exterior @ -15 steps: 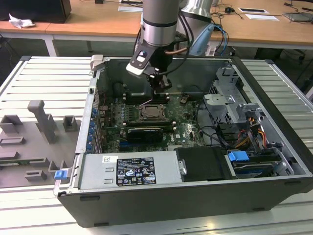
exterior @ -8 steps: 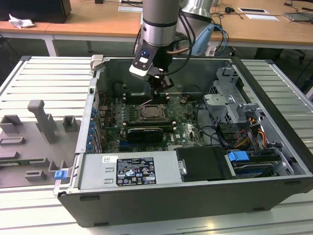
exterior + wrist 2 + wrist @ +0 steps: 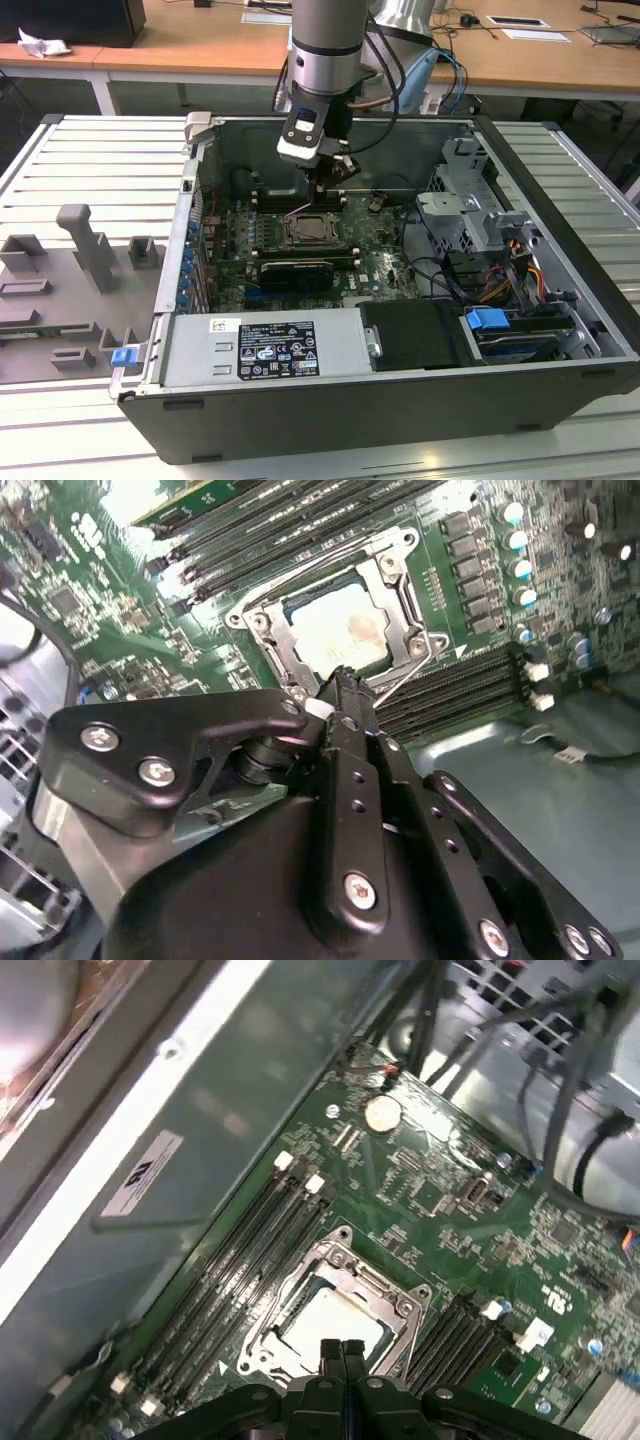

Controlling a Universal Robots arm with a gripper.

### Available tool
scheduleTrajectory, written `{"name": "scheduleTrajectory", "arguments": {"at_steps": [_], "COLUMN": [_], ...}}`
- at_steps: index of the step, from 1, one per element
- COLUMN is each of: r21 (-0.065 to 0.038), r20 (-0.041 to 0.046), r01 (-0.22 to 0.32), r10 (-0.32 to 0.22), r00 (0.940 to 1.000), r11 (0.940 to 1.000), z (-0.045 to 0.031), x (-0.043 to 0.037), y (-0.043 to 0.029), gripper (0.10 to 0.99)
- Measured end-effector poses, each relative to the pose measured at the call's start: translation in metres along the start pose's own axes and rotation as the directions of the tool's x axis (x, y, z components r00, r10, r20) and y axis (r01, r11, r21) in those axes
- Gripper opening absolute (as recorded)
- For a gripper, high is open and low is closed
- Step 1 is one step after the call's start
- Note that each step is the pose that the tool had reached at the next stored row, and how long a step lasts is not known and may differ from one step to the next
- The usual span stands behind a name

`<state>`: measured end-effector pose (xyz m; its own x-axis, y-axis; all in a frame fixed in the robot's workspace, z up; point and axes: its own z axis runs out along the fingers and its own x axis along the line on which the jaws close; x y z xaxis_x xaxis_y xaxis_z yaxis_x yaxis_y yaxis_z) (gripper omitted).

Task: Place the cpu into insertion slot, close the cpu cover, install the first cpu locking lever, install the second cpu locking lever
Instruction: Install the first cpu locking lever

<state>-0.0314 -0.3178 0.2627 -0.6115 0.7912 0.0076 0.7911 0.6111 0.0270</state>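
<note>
Table: a pale slatted surface spanning the exterior view, with a grey fixture of blocks at the exterior view's left.
Computer case: a dark open tower lying on its side, taking up the centre and the exterior view's right.
Arm: a silver-grey column coming down from the upper centre of the frame into the case.
Power supply: a grey box with a label, along the lower centre of the case.
Circuit board: a green board on the case floor in mid-frame.
Gripper: black, hanging just above the socket in the centre of the exterior view. In both wrist views its jaws are pressed together, with nothing visible between them.
Insertion slot: a dark square with a silvery rim, directly below the gripper at the centre of the frame.
Cpu cover: a silvery frame lying flat over the socket (closed, as far as both wrist views show).
Cpu: its silver-tan top shows through the cover's square opening, seated in the insertion slot.
Wire lever: a thin bright rod running from one corner of the cover to just beside the fingertips; I cannot tell whether it touches them or is latched.
</note>
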Motion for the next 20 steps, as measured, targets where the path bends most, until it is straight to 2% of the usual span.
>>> {"name": "scheduleTrajectory", "arguments": {"at_steps": [4, 6, 8, 14, 19, 20], "r21": [0.001, 0.001, 0.001, 0.001, 0.001, 0.001], "r20": [-0.0019, -0.0031, -0.0047, -0.0069, -0.009, -0.0096], "r01": [0.069, 0.115, 0.17, 0.249, 0.318, 0.337], "r10": [-0.069, -0.115, -0.17, -0.249, -0.318, -0.337], "r00": [0.9976, 0.9934, 0.9854, 0.9686, 0.9479, 0.9413], "r11": [0.9976, 0.9934, 0.9854, 0.9686, 0.9479, 0.9413], "z": [0.0, 0.0, 0.0001, 0.0001, 0.0001, 0.0001], "x": [0.0, 0.0, 0.0, 0.0, 0.0, 0.0], "y": [0.0, 0.0, 0.0, 0.0, 0.0, 0.0], "gripper": [0.106, 0.106, 0.106, 0.106, 0.106, 0.106]}}
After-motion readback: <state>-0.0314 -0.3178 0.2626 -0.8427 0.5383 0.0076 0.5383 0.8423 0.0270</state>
